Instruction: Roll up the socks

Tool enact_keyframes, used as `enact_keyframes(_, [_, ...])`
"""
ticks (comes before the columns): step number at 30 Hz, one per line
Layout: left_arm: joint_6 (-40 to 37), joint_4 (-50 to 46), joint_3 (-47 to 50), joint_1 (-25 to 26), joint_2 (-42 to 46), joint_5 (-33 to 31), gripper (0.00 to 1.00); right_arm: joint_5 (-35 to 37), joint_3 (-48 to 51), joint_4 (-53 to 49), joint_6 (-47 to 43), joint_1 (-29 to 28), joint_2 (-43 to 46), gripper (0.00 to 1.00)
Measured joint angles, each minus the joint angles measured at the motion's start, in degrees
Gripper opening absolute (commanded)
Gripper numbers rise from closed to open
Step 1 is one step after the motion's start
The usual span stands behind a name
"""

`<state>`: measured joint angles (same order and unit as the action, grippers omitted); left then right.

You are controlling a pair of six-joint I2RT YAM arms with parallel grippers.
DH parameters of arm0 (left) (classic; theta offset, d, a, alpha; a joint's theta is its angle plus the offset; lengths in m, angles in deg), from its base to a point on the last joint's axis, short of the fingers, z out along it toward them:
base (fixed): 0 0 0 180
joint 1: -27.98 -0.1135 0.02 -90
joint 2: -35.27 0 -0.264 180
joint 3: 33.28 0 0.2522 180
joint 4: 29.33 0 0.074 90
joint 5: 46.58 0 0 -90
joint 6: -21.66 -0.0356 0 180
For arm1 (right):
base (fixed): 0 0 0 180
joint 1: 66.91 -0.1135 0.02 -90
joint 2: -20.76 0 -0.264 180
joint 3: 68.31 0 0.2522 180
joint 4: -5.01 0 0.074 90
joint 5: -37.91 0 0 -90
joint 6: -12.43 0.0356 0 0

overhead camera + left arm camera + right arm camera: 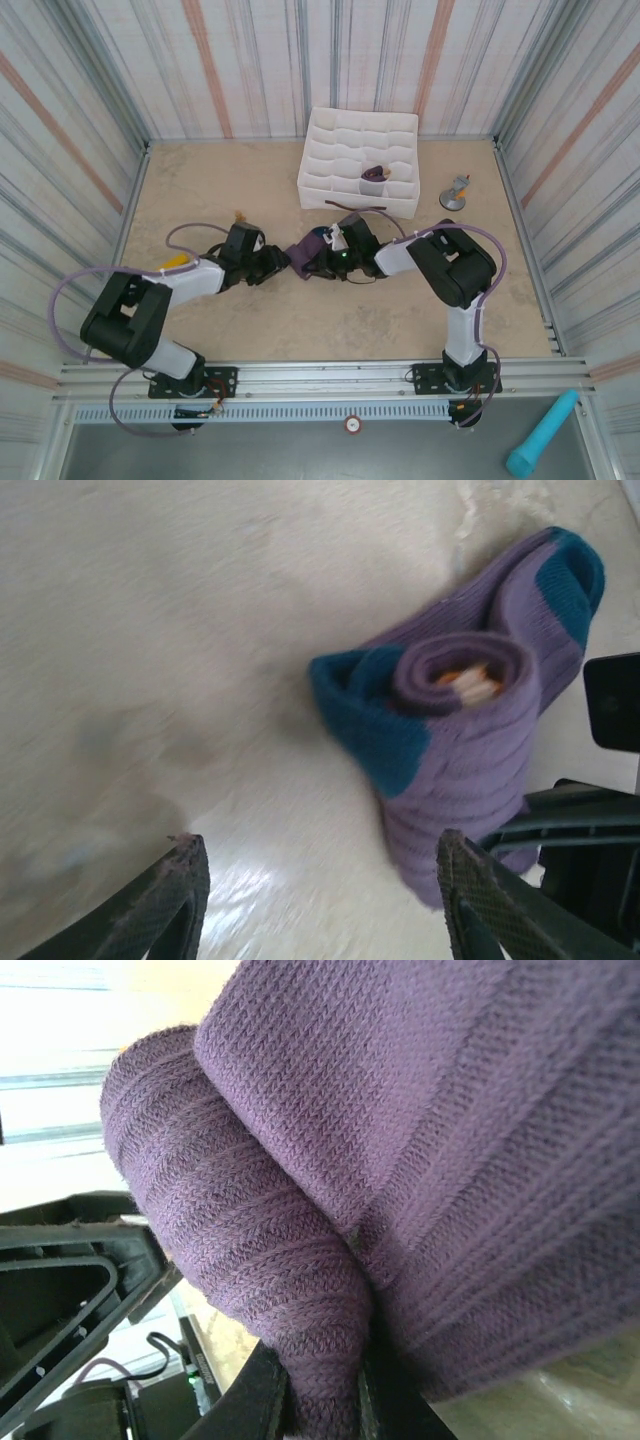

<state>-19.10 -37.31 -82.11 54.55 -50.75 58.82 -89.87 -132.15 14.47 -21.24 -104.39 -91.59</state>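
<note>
The socks (470,760) lie as a partly made purple roll on the table, teal toes outward and an orange cuff showing at the roll's core. In the top view the socks (308,256) sit between both arms. My left gripper (325,905) stands open just short of the roll, bare table between its fingers; its right finger (480,900) is beside the roll's lower edge. From above, the left gripper (276,262) is at the roll's left. My right gripper (322,1405) is shut on a fold of the socks (400,1140), and in the top view the right gripper (328,258) meets the roll from the right.
A white gridded fabric box (330,135) stands at the back centre with a purple roll (374,181) in one front compartment. A small grey metal stand (456,192) sits to its right. Striped walls enclose the table. A teal cylinder (541,432) lies off the table, front right.
</note>
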Motion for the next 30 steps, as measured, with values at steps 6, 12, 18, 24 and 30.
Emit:
enact_keyframes(6, [-0.02, 5.99, -1.86, 0.94, -4.87, 0.00, 0.55, 0.85, -1.86, -4.46, -1.70, 0.00, 0.35, 0.00])
enact_keyframes(12, [0.79, 9.81, -2.45, 0.94, -7.32, 0.00, 0.51, 1.62, -2.71, -5.97, -1.97, 0.02, 0.39, 0.00])
enact_keyframes(18, [2.75, 13.73, -2.45, 0.94, -9.70, 0.00, 0.34, 1.99, -3.08, -6.40, -2.01, 0.13, 0.39, 0.00])
enact_keyframes(24, [4.22, 13.81, -3.06, 0.94, -10.29, -0.07, 0.07, 3.54, -3.19, -7.48, -5.05, 0.09, 1.07, 0.10])
enact_keyframes(30, [2.99, 6.82, -5.22, 1.84, -8.96, -0.46, 0.00, 10.71, -2.97, -13.66, -11.96, -1.88, 5.11, 0.30])
